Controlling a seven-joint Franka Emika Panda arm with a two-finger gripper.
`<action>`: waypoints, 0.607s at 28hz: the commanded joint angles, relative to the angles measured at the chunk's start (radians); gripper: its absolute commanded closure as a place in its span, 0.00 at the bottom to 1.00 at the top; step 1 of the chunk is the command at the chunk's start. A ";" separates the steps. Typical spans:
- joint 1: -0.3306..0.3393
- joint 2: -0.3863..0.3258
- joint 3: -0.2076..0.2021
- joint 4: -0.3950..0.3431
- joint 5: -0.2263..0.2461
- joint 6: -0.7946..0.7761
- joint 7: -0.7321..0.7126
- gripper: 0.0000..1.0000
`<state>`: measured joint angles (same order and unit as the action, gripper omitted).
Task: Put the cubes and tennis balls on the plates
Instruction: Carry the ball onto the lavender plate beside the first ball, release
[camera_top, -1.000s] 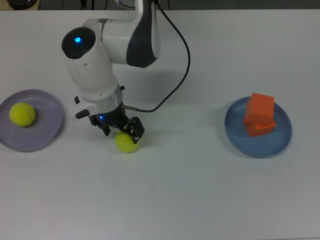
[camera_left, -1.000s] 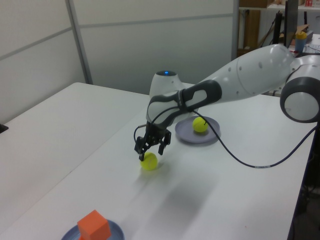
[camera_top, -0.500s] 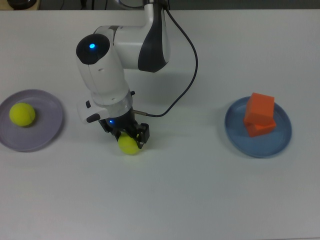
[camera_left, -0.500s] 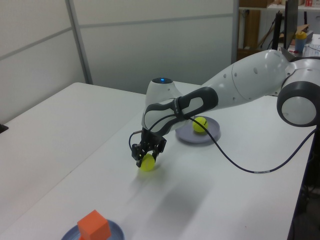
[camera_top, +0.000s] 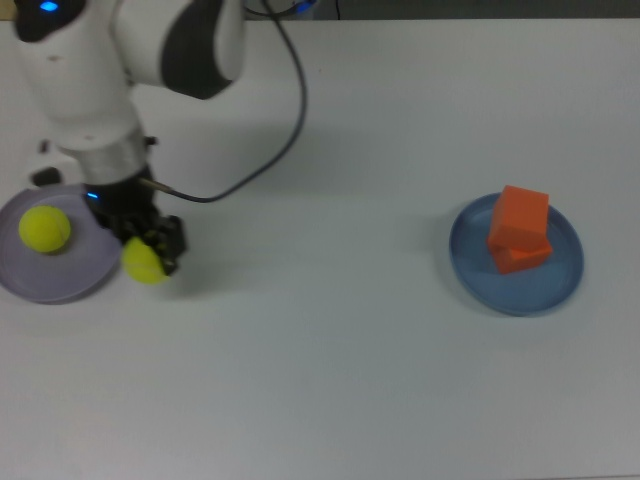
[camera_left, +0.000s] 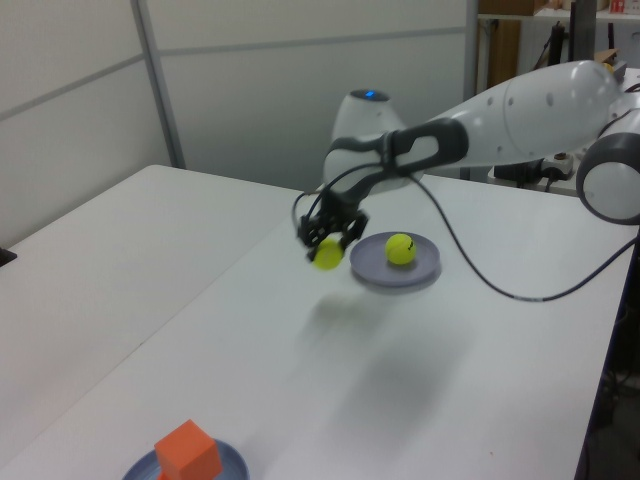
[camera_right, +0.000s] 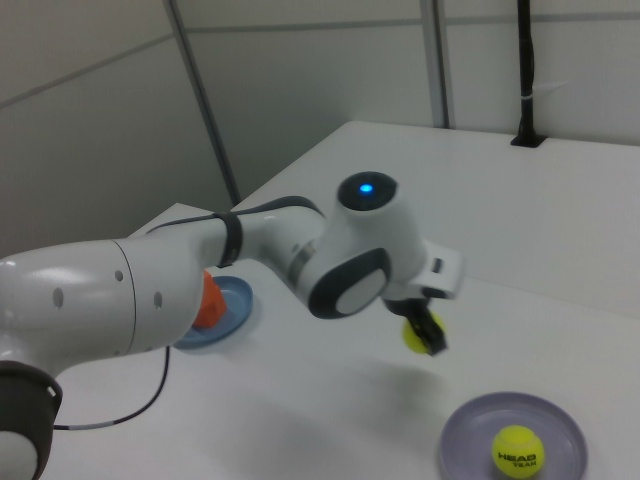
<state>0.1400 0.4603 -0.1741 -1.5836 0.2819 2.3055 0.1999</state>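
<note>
My gripper (camera_top: 150, 248) (camera_left: 327, 240) (camera_right: 420, 328) is shut on a yellow-green tennis ball (camera_top: 143, 262) (camera_left: 327, 255) (camera_right: 414, 335) and holds it above the table, just off the right rim of the lavender plate (camera_top: 88, 275) (camera_left: 380, 273) (camera_right: 470, 425) in the top view. A second tennis ball (camera_top: 45, 228) (camera_left: 401, 249) (camera_right: 517, 448) lies on that plate. At the top view's right, two orange cubes (camera_top: 520, 230) (camera_left: 187, 451) (camera_right: 207, 303) sit stacked on the blue plate (camera_top: 465, 255) (camera_left: 232, 460) (camera_right: 236, 296).
The white arm (camera_top: 130, 60) reaches in from the top view's upper left, with its black cable (camera_top: 290, 110) trailing over the table. In the right view the arm (camera_right: 150, 290) covers most of the cubes.
The gripper has lifted the tennis ball off the table and carried it toward the top view's left, up to the lavender plate's rim.
</note>
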 joint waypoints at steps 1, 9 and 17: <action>-0.016 0.009 -0.061 -0.016 0.002 -0.015 -0.045 1.00; -0.074 0.032 -0.064 -0.026 0.000 -0.015 -0.086 1.00; -0.097 0.061 -0.064 -0.030 -0.001 -0.017 -0.105 1.00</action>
<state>0.0432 0.5153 -0.2285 -1.6040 0.2820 2.3009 0.1251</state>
